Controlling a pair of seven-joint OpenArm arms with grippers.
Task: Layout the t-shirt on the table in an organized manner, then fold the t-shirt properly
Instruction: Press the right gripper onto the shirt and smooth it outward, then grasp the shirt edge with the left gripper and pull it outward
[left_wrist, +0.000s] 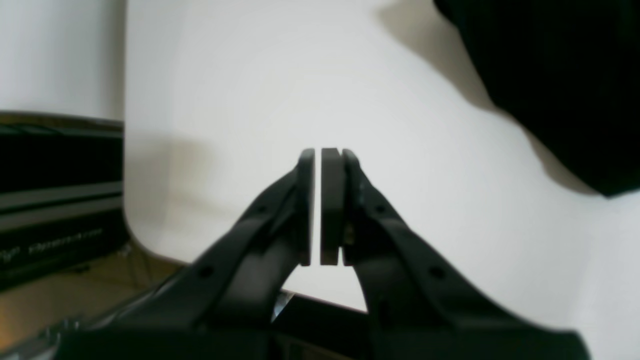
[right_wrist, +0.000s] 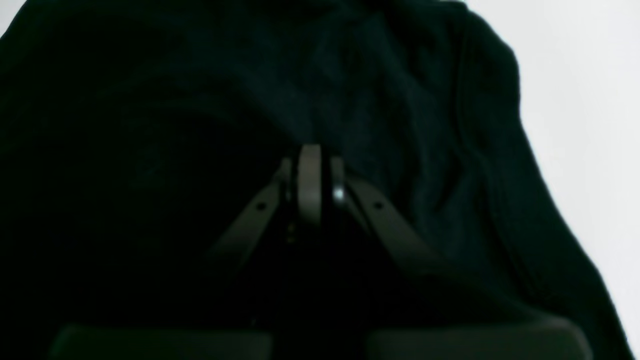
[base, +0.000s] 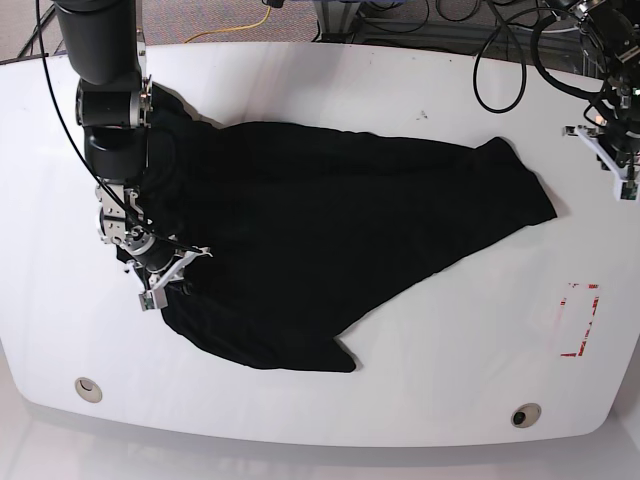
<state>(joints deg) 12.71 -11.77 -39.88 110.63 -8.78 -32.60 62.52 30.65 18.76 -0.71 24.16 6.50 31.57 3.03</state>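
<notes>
One black t-shirt (base: 320, 230) sprawls crumpled across the middle of the white counter (base: 330, 80), not yet squared up. Soft, light, limp cloth; likely to sag and drag, best pinched at hem corners or shoulder seams. Right end effector (base: 160, 275) over its near-left edge, fingers pressed together; whether cloth is caught, can't tell. Left end effector (left_wrist: 318, 207) pressed together, empty, off the shirt.

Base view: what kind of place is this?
Likely a robotics lab bench: two arms over a glossy white table, loose cables behind it, and a red taped outline marking a spot.
</notes>
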